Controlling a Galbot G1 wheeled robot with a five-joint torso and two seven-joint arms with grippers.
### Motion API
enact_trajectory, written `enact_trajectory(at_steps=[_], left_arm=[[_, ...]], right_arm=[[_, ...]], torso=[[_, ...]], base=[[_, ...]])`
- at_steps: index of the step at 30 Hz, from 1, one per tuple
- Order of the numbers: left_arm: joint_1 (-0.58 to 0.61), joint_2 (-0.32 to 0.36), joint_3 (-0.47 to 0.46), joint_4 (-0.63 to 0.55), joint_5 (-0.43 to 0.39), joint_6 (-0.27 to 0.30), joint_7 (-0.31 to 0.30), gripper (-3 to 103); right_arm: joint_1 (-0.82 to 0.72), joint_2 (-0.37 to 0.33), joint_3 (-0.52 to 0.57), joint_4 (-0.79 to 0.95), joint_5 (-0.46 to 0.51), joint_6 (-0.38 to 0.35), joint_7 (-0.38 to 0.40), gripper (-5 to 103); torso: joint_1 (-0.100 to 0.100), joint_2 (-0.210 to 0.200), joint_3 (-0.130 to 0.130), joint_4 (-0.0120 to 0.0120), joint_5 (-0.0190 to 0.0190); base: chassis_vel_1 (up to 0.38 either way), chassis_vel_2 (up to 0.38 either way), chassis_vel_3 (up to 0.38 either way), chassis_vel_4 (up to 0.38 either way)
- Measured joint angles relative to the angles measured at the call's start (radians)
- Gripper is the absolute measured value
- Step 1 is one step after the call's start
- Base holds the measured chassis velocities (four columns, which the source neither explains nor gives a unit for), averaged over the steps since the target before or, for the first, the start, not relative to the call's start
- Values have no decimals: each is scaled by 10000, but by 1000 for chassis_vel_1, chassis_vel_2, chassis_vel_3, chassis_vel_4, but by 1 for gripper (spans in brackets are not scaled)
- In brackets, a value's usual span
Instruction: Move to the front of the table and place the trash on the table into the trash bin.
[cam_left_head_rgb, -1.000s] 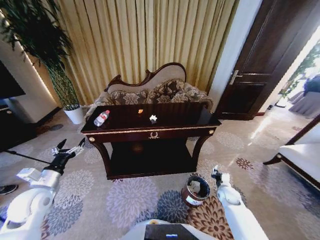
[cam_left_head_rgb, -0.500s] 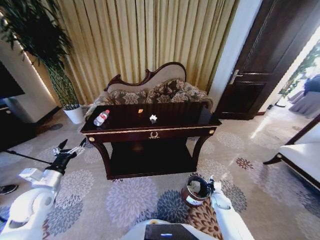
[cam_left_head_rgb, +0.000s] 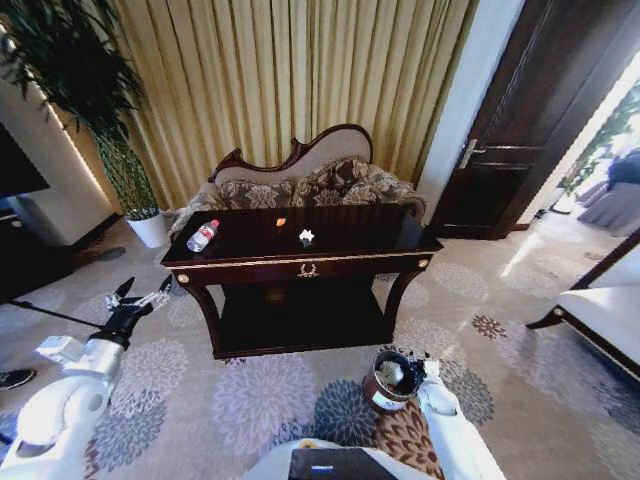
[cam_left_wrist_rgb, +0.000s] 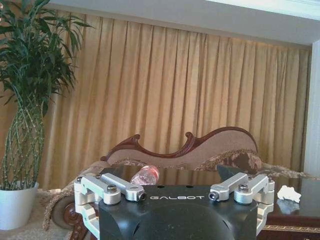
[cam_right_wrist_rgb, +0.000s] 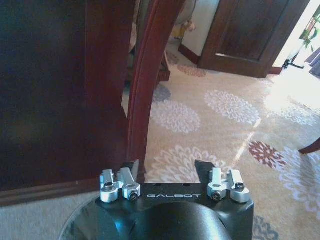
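Note:
The dark table (cam_left_head_rgb: 300, 262) stands straight ahead. On its top lie the trash: a clear bottle (cam_left_head_rgb: 203, 236) with a red label at the left end, a tiny orange piece (cam_left_head_rgb: 281, 222) and a crumpled white paper (cam_left_head_rgb: 306, 236). The round brown trash bin (cam_left_head_rgb: 390, 380) sits on the carpet by the table's right front leg. My right gripper (cam_left_head_rgb: 421, 366) hangs at the bin's right rim; in its wrist view it (cam_right_wrist_rgb: 167, 170) is open and faces the table leg (cam_right_wrist_rgb: 150, 75). My left gripper (cam_left_head_rgb: 137, 298) is open, above table-top height at the table's left, looking at the bottle (cam_left_wrist_rgb: 145, 175) and paper (cam_left_wrist_rgb: 288, 193).
A patterned sofa (cam_left_head_rgb: 310, 185) sits close behind the table. A white plant pot (cam_left_head_rgb: 150, 228) stands at the back left and a dark cabinet (cam_left_head_rgb: 25, 255) at the far left. A dark door (cam_left_head_rgb: 520, 120) and a light seat (cam_left_head_rgb: 600, 320) are on the right.
My right arm has moved lower and is still moving at the bin's rim. The left arm and the trash have not moved.

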Motion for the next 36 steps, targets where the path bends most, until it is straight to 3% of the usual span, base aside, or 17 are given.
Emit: enact_trajectory(at_steps=[2, 3, 6, 7, 9, 10, 12, 14, 17, 19, 22, 36], left_arm=[[0, -11, 0, -2, 1, 0, 0, 100], [0, -11, 0, -2, 1, 0, 0, 100], [29, -27, 0, -12, 17, 1, -3, 100], [29, -27, 0, -12, 17, 1, -3, 100], [45, -60, 4, -52, 27, 1, -3, 100], [45, -60, 4, -52, 27, 1, -3, 100], [24, -85, 33, -72, 32, 0, -4, 100], [20, -87, 37, -73, 33, 1, -4, 100], [-13, -100, 65, -110, 40, 8, -15, 100], [-13, -100, 65, -113, 40, 9, -15, 100], [0, -92, 35, -119, 37, 9, -14, 100], [-60, 13, 70, -148, 33, 29, -13, 100]], right_arm=[[-114, -33, 51, 647, 632, 177, 0, 73], [-114, -33, 51, 647, 632, 177, 0, 73], [-362, -304, 174, 2947, 2087, 360, 5, 89], [-362, -304, 174, 2947, 2087, 360, 5, 89], [-514, -576, 175, 4643, 2800, 285, 4, 97], [-514, -576, 175, 4643, 2800, 285, 4, 97], [-545, -883, 23, 6237, 3447, 209, 5, 100], [-539, -924, 1, 6418, 3512, 180, 6, 100], [-499, -1487, -437, 8580, 4402, -676, 4, 100], [-525, -1591, -518, 8935, 4634, -874, 4, 100], [-574, -1754, -581, 9325, 4877, -1123, 3, 100], [-743, -1735, -662, 9263, 4604, -1007, 0, 100]], torso=[[0, 0, 0, 0, 2], [0, 0, 0, 0, 2], [0, 0, 0, 1, 1], [0, 0, 0, 1, 1], [0, 0, 0, 4, -5], [0, 0, 0, 4, -5], [0, 1, -1, -1, -1], [-1, 1, -1, 0, -2], [0, 1, -1, 2, -3], [0, 0, -1, 2, -3], [0, 1, -1, 1, -2], [-2, 2, -1, 2, 0]], base=[[0, 0, 0, 0], [0, 0, 0, 0], [0, 0, 0, 0], [0, 0, 0, 0], [0, 0, 0, 0], [0, 0, 0, 0], [0, 0, 0, 0], [0, 0, 0, 0], [0, 0, 0, 0], [0, 0, 0, 0], [0, 0, 0, 0], [-25, 13, 20, -21]])
